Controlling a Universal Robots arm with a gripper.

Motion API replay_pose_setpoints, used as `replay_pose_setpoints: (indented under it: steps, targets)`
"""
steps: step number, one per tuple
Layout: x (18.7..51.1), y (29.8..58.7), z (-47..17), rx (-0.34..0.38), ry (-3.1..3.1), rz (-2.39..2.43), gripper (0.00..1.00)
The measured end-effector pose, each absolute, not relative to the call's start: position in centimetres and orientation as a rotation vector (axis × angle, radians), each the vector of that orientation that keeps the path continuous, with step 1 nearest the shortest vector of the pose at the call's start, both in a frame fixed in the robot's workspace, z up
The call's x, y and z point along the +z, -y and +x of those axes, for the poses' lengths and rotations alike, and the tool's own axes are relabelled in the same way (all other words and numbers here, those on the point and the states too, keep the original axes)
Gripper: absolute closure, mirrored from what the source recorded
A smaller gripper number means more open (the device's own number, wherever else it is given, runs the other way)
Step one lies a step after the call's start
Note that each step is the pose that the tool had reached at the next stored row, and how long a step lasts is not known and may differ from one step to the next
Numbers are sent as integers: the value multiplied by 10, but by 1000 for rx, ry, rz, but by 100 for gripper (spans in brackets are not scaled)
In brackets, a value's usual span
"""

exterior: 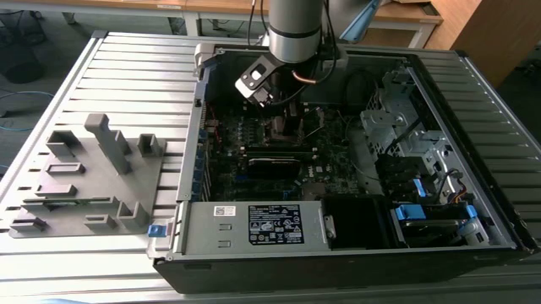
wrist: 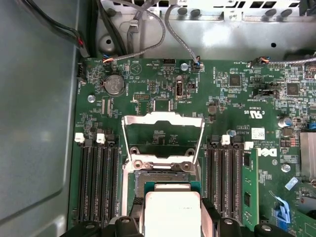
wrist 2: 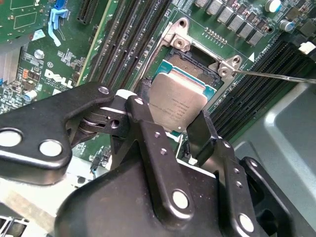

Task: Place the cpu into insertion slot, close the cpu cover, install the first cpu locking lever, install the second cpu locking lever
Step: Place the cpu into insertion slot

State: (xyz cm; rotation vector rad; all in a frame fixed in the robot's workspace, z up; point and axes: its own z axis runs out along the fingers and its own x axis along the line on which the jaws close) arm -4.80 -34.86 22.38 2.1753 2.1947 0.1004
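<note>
So the tool (wrist 2: 170, 117) has the chip (wrist 2: 178, 98) pinched, right over the socket (wrist 2: 190, 61), cover (wrist: 163, 117) flipped open.

One cpu (wrist 2: 177, 101), one insertion slot (wrist 2: 190, 59), one cpu cover (wrist: 163, 117) — one gripper (wrist 2: 169, 116).

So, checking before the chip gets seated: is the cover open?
Open: the cover is swung back on its hinge, leaving the slot uncovered.
</note>
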Motion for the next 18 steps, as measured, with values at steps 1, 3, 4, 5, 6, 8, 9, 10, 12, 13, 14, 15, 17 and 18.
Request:
replay_pose_setpoints:
  steps: [1,3,4,5,6,8,9,10,12,13,14,15,17,18]
  targets:
    - [223,349,-48,101,-2195,2176,46]
    - [222,348,-48,104,-2196,2177,46]
    - [222,348,-48,105,-2197,2177,46]
    - [222,348,-48,107,-2197,2178,46]
    - [221,347,-48,108,-2197,2179,46]
    - [221,347,-48,108,-2198,2179,46]
    - [220,347,-48,108,-2198,2179,46]
    - [219,347,-48,108,-2198,2179,46]
    - [217,347,-48,108,-2198,2179,46]
    - [215,347,-48,108,-2198,2179,46]
    - [214,347,-48,108,-2198,2179,46]
    - [213,347,-48,108,-2198,2179,46]
    - [211,347,-48,108,-2198,2179,46]
    - [210,346,-48,109,-2198,2179,46]
